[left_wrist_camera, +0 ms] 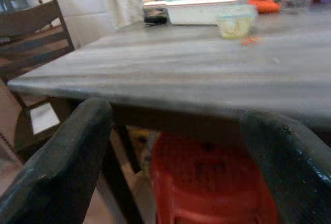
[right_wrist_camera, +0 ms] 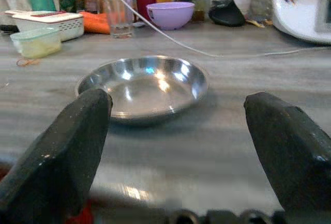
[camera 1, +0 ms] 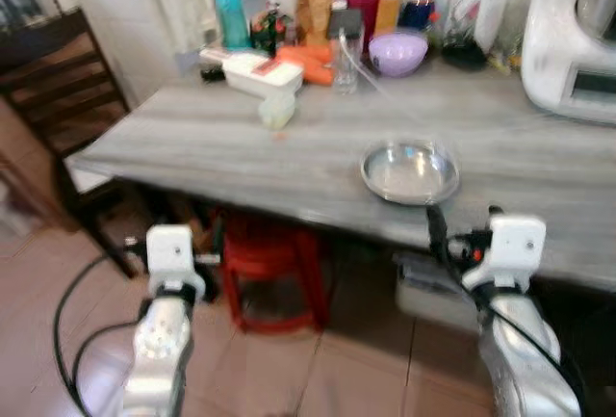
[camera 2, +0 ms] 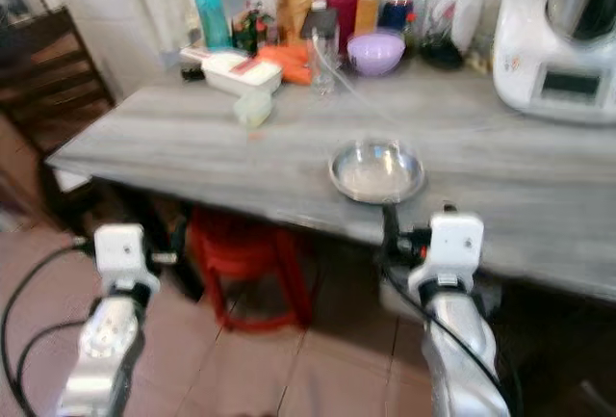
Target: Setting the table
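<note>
A shallow steel plate [camera 1: 410, 172] lies empty on the grey table [camera 1: 212, 147], near its front edge. My right gripper [right_wrist_camera: 177, 102] is open just above and in front of that edge, facing the plate [right_wrist_camera: 142, 87], which sits between and beyond its black fingers [right_wrist_camera: 67, 151] without touching them. My left gripper [left_wrist_camera: 173, 113] is open too, held low before the table's left part with nothing between its fingers [left_wrist_camera: 62, 167]. Both silver arms [camera 1: 159, 340] reach up from below.
A red stool [camera 1: 274, 263] stands under the table and a dark wooden chair [camera 1: 58, 70] at its left end. At the back are a white appliance [camera 1: 573, 41], purple bowl [camera 1: 398, 51], glass [camera 1: 345, 56], white box [camera 1: 262, 72], small tub [camera 1: 277, 109], bottles and a white cable [right_wrist_camera: 207, 53].
</note>
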### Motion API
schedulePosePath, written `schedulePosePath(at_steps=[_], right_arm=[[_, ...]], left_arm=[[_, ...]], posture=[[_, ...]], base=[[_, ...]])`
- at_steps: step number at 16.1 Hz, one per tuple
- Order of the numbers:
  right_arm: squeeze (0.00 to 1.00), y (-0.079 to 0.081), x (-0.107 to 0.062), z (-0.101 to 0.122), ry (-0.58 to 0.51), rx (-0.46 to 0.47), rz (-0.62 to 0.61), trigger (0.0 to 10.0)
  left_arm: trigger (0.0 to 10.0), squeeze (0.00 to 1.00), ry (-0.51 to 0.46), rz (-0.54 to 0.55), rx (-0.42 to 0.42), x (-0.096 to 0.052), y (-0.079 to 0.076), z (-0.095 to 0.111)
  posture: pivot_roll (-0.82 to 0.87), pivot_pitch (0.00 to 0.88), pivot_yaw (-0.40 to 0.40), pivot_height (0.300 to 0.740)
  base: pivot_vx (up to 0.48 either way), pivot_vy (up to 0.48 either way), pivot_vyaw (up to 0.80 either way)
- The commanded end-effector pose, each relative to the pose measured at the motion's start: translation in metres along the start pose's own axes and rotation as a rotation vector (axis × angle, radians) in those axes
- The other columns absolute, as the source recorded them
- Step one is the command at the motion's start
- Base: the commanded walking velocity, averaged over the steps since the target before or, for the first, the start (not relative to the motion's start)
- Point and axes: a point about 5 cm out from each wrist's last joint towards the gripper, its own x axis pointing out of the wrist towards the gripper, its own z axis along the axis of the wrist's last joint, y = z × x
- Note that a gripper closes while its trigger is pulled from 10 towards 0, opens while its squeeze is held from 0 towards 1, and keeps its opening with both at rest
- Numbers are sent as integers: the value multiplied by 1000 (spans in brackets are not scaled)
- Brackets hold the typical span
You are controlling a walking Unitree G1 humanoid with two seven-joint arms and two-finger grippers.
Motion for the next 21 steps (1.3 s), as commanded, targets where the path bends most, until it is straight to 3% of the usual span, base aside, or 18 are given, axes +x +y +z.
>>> schedulePosePath(at_steps=[1,6,11,14,15,17,21], right_arm=[[0,2,0,0,3,14,2,10000],[0,-6,6,-5,22,-16,-63,10000],[0,-2,10,-7,16,-10,-78,10000],[0,-6,10,-9,16,-16,-88,10000],[0,-4,10,-10,36,25,-72,10000],[0,0,8,-10,31,25,-45,10000],[0,1,7,-7,9,35,-45,10000]], left_arm=[[10000,0,-6,9,21,2,5,3],[10000,0,-12,13,22,4,5,4],[10000,0,-14,11,24,7,6,6],[10000,0,-30,-11,6,8,-1,6],[10000,0,-32,-35,5,9,-4,7],[10000,0,-39,-105,-41,9,-10,9],[10000,0,-37,-157,-41,9,-14,10]], posture=[[-130,0,98,740],[-111,0,96,740],[-109,0,99,740],[-115,0,93,740],[-119,0,90,740],[-123,0,92,740],[-123,0,97,740]], base=[[-334,0,0],[-337,0,0],[-337,0,0],[-205,0,0],[0,0,0],[0,0,0],[0,0,0]])
